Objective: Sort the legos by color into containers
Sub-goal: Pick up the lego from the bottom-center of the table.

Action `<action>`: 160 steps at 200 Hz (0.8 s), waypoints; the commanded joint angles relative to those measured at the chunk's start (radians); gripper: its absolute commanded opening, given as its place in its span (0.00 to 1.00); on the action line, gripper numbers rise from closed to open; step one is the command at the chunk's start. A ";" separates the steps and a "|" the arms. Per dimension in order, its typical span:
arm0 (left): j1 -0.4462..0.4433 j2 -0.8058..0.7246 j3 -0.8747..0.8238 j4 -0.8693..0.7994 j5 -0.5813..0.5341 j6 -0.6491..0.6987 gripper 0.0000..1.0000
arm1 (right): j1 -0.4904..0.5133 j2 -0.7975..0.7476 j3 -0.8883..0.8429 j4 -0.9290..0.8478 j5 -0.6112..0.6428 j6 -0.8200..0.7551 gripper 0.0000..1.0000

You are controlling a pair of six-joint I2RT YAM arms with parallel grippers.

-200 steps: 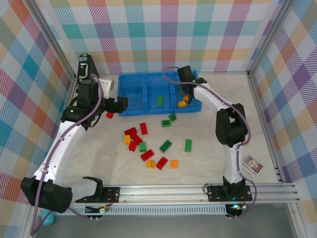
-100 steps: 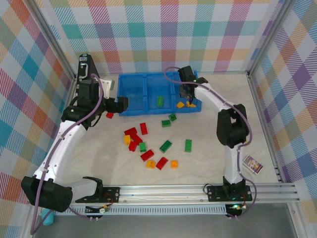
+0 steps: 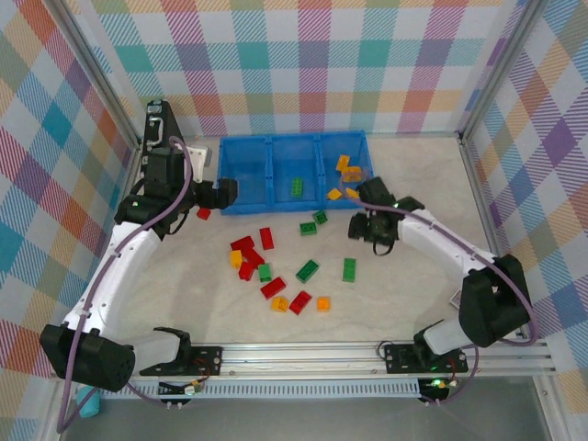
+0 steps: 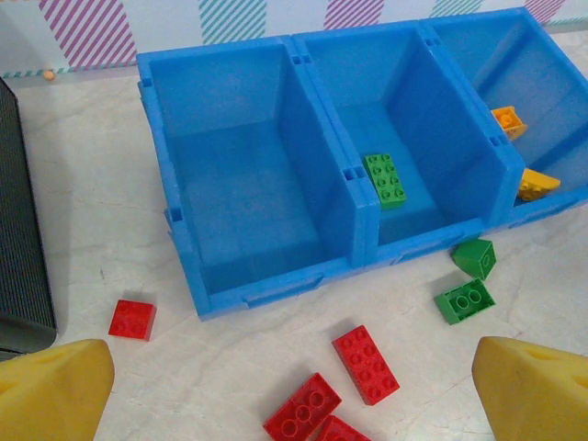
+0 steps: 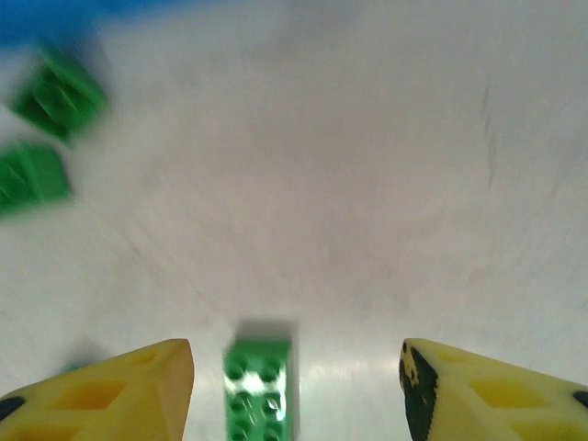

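Note:
The containers are three joined blue bins at the back. The left bin holds nothing, the middle one holds a green lego, and the right one holds orange legos. Red, green and orange legos lie scattered in front. My left gripper hangs open high up at the left bin's left side. My right gripper is open over the table. A green lego lies on the table between its yellow fingers, untouched.
A black case stands at the back left, beside the bins. A lone red lego lies by the left bin's corner. Two green legos sit just in front of the middle bin. An aluminium rail runs along the near edge.
My right arm has left the right bin, where an orange lego now lies, and swung toward the near side over the table with its jaws opening. The left arm has stayed put.

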 commanded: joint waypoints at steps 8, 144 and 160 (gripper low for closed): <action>0.007 -0.004 0.014 0.014 0.016 -0.019 1.00 | 0.059 -0.021 -0.090 0.076 -0.113 0.130 0.64; 0.005 -0.038 0.012 0.014 0.040 -0.031 1.00 | 0.151 0.195 -0.087 0.071 -0.080 0.195 0.54; 0.005 -0.037 0.011 0.014 0.038 -0.029 1.00 | 0.152 0.229 -0.072 0.065 -0.074 0.184 0.45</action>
